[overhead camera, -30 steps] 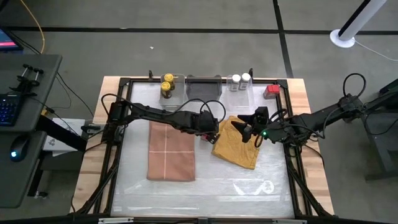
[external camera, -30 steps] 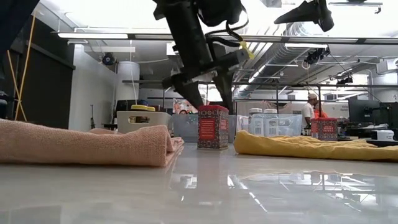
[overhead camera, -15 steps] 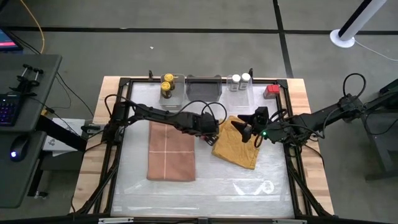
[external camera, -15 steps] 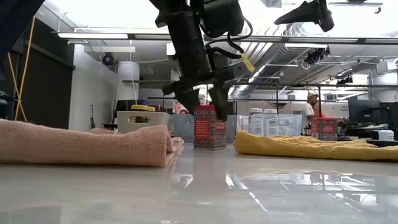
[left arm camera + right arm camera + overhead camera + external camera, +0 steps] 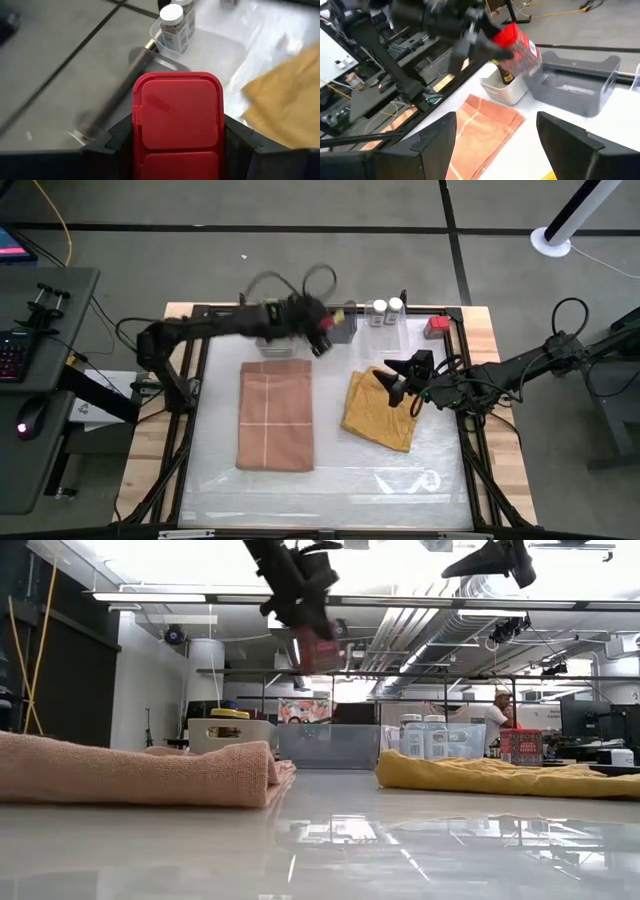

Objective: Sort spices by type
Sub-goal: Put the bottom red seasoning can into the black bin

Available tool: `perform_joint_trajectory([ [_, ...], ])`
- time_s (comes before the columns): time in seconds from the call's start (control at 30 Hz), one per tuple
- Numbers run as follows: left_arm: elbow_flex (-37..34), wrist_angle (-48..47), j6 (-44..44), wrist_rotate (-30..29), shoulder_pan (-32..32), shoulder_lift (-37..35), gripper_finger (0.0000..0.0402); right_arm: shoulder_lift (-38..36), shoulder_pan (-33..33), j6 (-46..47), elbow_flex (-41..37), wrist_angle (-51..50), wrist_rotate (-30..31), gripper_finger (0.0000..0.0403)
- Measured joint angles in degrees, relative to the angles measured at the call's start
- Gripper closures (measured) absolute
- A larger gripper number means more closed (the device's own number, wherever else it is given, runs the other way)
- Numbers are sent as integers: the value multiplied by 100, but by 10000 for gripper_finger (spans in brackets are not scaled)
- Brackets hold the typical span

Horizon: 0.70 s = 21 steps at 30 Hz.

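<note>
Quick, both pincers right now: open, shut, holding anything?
Left pincer: shut on the red boxy tin, lifted above the table.
Right pincer: open, empty, over the mustard cloth.

left gripper point(image 5: 318, 332) — red tin point(image 5: 324, 324) held near grey bin point(image 5: 343, 323) | right gripper point(image 5: 397, 383) over mustard cloth point(image 5: 379, 410)

Lab: exposed ceiling ducts point(image 5: 470, 600), monitors point(image 5: 583, 720)

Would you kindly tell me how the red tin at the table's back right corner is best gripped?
Probably across its two flat side walls, coming from above: the red tin stands upright, boxy, and apart from the shakers.
</note>
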Motion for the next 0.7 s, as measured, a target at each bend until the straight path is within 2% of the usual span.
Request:
perform_joint_trajectory([
  [0.13, -9, -74, 1647, 1349, 977, 51, 219, 0, -126, -39, 0, -29, 13, 133],
  [0.2, -15, -44, 2077, 1691, 1447, 177, 219, 0, -226, -23, 0, -11, 14, 133],
  [0.27, -15, 49, 2147, 1999, 1862, 309, 219, 0, -327, 69, 0, 22, 19, 133],
  [0.37, -15, 239, 1638, 2348, 2304, 511, 219, 0, -500, 326, 0, 24, 141, 133],
  [0.5, -15, 414, 332, 2719, 2489, 637, 219, 0, -730, 619, 0, 24, 381, 133],
  [0.63, -15, 563, -465, 2631, 2335, 690, 219, 0, -965, 735, 0, 24, 486, 133],
  [0.7, -15, 683, -825, 2233, 2196, 687, 219, 0, -1104, 719, 0, 24, 486, 133],
])
